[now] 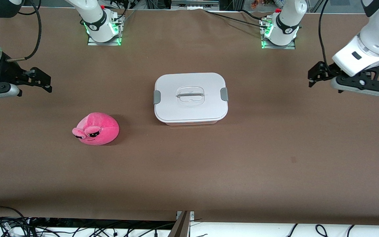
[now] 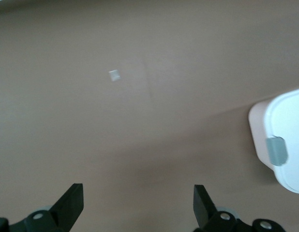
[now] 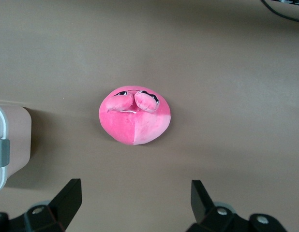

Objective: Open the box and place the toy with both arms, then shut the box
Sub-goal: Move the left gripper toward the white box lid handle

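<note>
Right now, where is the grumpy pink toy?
The pink toy sits on the brown table, beside the closed box, toward the right arm's end and a little nearer the front camera than the box.

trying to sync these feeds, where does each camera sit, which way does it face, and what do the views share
Front view: high across the table, facing both arm bases; shows the box, the toy, the left gripper and right gripper, both open at the table's ends.
Left wrist view: on the left wrist, looking down at the table; its own fingertips and the box's clip end show.
Right wrist view: on the right wrist, looking down at the toy; its own fingertips show.
Shared: all three catch the box; front and right wrist views share the toy.
</note>
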You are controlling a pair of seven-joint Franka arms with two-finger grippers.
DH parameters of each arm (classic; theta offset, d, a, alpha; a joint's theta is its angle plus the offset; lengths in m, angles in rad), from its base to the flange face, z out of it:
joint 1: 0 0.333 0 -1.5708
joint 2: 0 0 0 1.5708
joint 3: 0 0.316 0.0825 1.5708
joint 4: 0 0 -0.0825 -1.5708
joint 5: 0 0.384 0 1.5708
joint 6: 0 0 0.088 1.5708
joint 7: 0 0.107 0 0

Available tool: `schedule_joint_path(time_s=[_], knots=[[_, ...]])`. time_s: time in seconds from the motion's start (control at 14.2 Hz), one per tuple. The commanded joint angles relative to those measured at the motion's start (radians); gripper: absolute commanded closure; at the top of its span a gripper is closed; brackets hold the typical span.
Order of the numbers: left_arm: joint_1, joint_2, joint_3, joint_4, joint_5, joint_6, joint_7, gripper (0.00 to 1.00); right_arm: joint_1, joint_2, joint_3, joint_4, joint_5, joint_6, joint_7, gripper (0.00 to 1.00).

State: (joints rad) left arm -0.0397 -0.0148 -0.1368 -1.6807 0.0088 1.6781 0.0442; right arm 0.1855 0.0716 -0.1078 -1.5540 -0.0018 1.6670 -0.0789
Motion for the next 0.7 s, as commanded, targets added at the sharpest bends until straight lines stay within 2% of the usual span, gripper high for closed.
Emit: schedule_joint_path(time_s=[0.0,0.28,0.49,0.63], knots=[[-0.003,0.016,-0.072,0.035,-0.024,-0.032,-0.001,0.0,0.0,0.013,0.0,0.028,0.002,-0.026,-0.01,0.0],[-0.017,0.113,-0.185,0.059,-0.073,-0.023,0.0,0.0,0.002,0.013,0.0,0.026,0.002,-0.029,-0.012,0.0],[-0.075,0.246,-0.256,0.169,-0.064,-0.023,-0.003,0.0,0.002,0.011,0.0,0.026,0.002,-0.029,-0.012,0.0],[-0.133,0.352,-0.259,0.241,-0.069,-0.006,0.002,0.0,0.002,0.013,0.0,0.026,0.002,-0.029,-0.013,0.0]])
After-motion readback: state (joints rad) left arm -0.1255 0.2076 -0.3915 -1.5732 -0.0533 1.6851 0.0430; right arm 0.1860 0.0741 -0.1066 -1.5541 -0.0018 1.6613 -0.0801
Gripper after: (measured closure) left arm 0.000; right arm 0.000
